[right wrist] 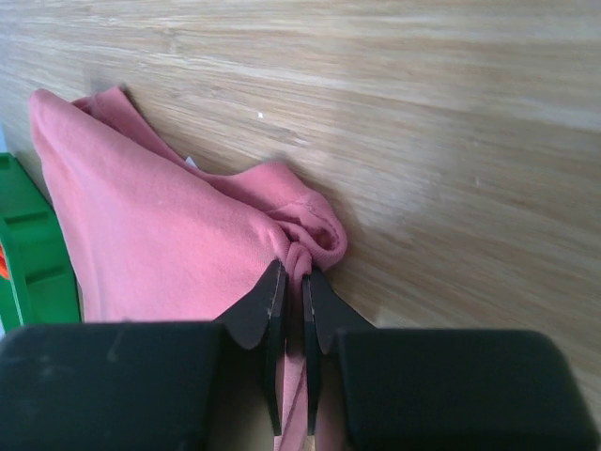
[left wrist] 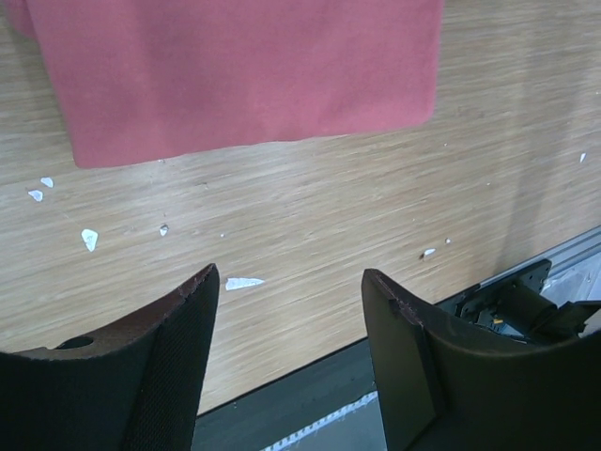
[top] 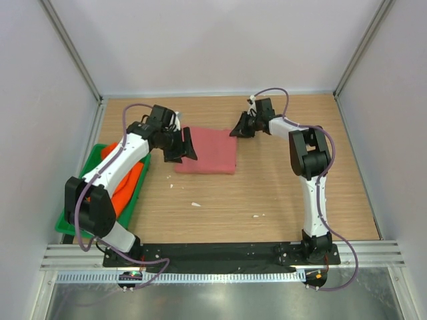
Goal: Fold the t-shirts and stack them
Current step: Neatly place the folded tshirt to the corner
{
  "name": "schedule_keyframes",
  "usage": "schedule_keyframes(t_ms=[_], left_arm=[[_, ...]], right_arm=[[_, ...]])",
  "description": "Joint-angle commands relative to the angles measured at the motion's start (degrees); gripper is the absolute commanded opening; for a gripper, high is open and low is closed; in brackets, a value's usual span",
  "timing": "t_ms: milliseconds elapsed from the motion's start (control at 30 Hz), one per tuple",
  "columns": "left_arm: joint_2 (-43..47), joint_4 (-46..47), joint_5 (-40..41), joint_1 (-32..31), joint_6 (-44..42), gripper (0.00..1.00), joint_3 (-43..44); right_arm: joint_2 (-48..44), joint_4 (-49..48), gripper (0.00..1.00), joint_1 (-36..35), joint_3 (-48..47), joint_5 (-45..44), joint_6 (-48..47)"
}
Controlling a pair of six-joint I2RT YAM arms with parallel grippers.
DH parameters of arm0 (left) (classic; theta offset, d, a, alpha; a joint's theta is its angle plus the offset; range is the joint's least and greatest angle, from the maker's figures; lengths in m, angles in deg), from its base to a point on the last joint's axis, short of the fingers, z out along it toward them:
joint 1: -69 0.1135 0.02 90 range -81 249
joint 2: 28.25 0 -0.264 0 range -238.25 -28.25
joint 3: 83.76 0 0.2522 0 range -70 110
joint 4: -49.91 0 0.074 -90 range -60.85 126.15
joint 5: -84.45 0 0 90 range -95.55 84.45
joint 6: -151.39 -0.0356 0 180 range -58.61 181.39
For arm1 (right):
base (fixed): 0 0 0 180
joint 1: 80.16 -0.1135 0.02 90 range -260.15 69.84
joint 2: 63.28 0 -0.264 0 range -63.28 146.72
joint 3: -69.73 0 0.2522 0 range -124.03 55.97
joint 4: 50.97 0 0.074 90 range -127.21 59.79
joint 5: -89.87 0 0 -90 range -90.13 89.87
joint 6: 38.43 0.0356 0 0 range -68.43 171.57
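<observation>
The rose-pink t-shirt (top: 208, 151) lies folded into a rectangle on the wooden table, just behind the middle. At its far right corner my right gripper (top: 239, 128) is shut on a bunched fold of the pink t-shirt (right wrist: 188, 244), with cloth pinched between the two black fingers (right wrist: 266, 305). My left gripper (top: 187, 148) hovers at the shirt's left edge, open and holding nothing; in its wrist view the pink t-shirt (left wrist: 244, 75) fills the top and bare wood shows between the fingers (left wrist: 178, 319). The orange t-shirt (top: 127, 187) lies in the green tray, partly under the left arm.
The green plastic tray (top: 141, 192) sits at the table's left edge, its corner (right wrist: 33, 249) showing in the right wrist view. Small white scraps (top: 195, 204) lie on the wood in front of the pink shirt. Grey walls close in the table on three sides.
</observation>
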Motion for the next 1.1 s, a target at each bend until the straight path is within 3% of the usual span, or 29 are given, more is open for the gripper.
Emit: schedule_keyframes(t_ms=[0,433,600,867,1067], left_arm=[[4.60,1.18,-0.12,0.38,1.44,0.64,-1.01],[20.77,1.09,0.31,0.38,8.04,0.63,-12.35],[25.61,-0.58,-0.04,0.38,7.86,0.63,-13.84],[26.58,0.12,-2.93,0.38,5.40,0.63,-14.72],[27.20,2.66,-8.03,0.20,5.66,0.62,-16.30]], right_arm=[[-3.67,4.98,0.03,-0.31,-1.07,-2.25,2.50],[-29.49,14.93,0.02,5.22,26.68,-23.96,12.26],[-41.52,17.03,0.02,12.76,39.50,-27.74,14.37],[-57.18,30.02,0.02,27.45,47.18,-30.92,8.32],[-61.60,37.51,0.02,36.86,46.66,-39.76,1.29]])
